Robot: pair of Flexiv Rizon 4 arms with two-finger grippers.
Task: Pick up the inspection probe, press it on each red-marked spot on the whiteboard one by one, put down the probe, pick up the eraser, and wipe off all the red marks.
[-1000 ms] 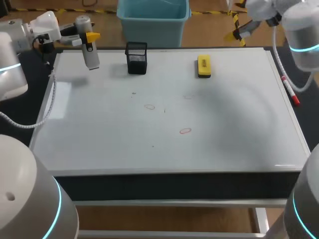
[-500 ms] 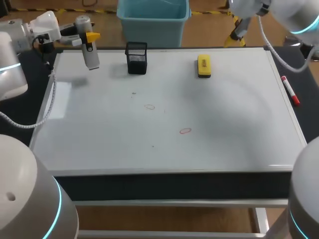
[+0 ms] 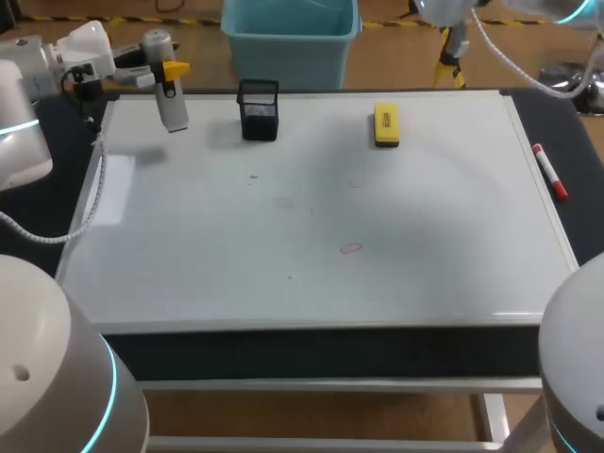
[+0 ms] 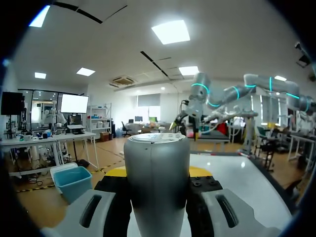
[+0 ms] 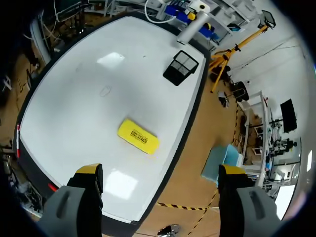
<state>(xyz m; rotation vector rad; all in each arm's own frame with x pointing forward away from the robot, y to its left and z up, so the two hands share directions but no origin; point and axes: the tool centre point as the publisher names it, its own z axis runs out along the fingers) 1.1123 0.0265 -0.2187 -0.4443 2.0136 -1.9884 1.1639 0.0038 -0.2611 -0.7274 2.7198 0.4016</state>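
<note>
Counting near to far: one whiteboard (image 3: 189, 283), a wide white stretch running from its near edge up to one clear red mark (image 3: 351, 248) at frame centre. Fainter traces above it are too pale to count. Near the far edge sit one black mesh holder (image 3: 259, 109) and one yellow eraser (image 3: 386, 125). One red marker (image 3: 548, 172) lies off the right edge. Upper left, the left gripper (image 3: 168, 71) is clamped on the one probe (image 3: 173, 109) by the board's far corner. Top right, past the far edge, the right gripper (image 3: 451, 64) has its fingers wide apart.
</note>
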